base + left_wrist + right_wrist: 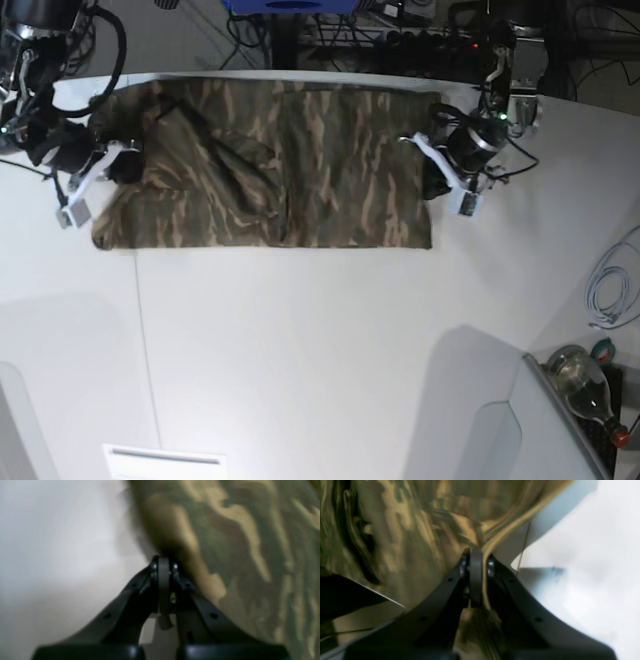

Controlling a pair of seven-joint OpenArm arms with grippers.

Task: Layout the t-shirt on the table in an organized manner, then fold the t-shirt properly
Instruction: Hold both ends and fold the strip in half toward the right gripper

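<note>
The camouflage t-shirt [300, 170] lies spread across the far part of the white table [320, 350], with folds and creases on its left half. On the right side of the base view, my left gripper [432, 178] is shut on the shirt's right edge. The left wrist view shows that left gripper [163, 563] with jaws pressed together where the t-shirt [237, 555] meets the table. At the left of the base view my right gripper [118, 165] holds the shirt's left end. In the right wrist view the right gripper [476, 553] is shut on a tan hem of the t-shirt [407, 542].
A thin dark seam [145, 340] runs down the table's left part. A coiled white cable [605, 290] lies at the right edge, and a bottle [585, 380] stands below it. Cables and gear crowd the floor behind the table. A white plate [165, 462] sits at the near edge.
</note>
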